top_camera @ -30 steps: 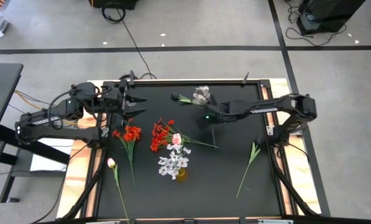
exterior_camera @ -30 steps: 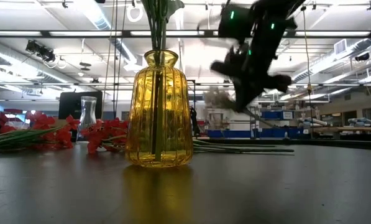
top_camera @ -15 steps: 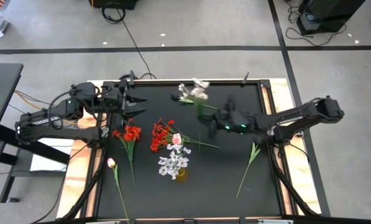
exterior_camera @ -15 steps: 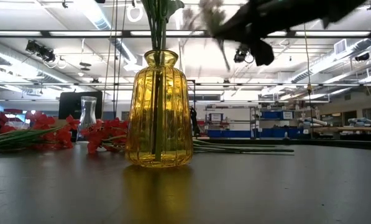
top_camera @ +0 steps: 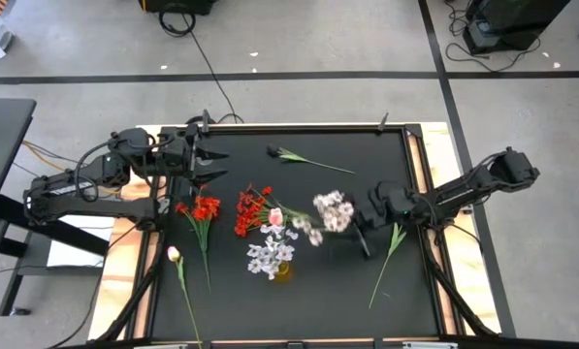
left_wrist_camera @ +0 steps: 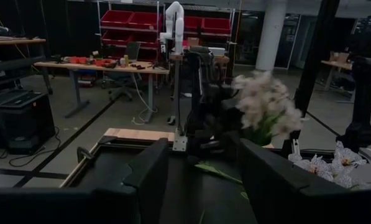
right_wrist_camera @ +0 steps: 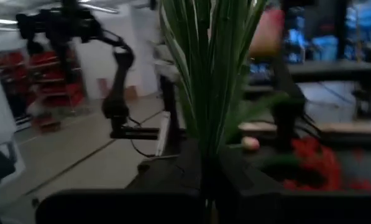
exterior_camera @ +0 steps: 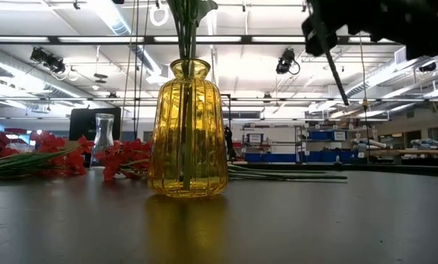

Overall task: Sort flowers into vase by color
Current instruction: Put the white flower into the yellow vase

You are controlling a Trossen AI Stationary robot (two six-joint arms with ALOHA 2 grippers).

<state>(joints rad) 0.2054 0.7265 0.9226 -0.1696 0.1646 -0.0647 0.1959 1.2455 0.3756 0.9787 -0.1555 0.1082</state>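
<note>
My right gripper is shut on a white-lilac flower, held above the table's middle right. The blossom head also shows in the left wrist view. A yellow vase stands at the near middle and holds white-lilac sprays and a pink tulip. Red flowers and another pink tulip lie flat on the table at the left. My left gripper waits open at the far left, level, with nothing between its fingers. My right gripper pinches the white-lilac flower's green stem between its two fingers, below the leaves. The fingers come level from the table's right and lie across the stem. The flower is lifted clear, with its blossom head toward the vase and its thin stem end slanting down below the gripper.
Green leafy stems lie at the far middle and near right of the black mat. A small clear glass vase shows behind the red flowers. The table's wooden rim borders the mat.
My right gripper has gone from the far middle toward the table's near right, tipping from pointing down to level and rolling. The white-lilac flower has come up off the table and swung round, so its blossom now hangs beside the vase.
</note>
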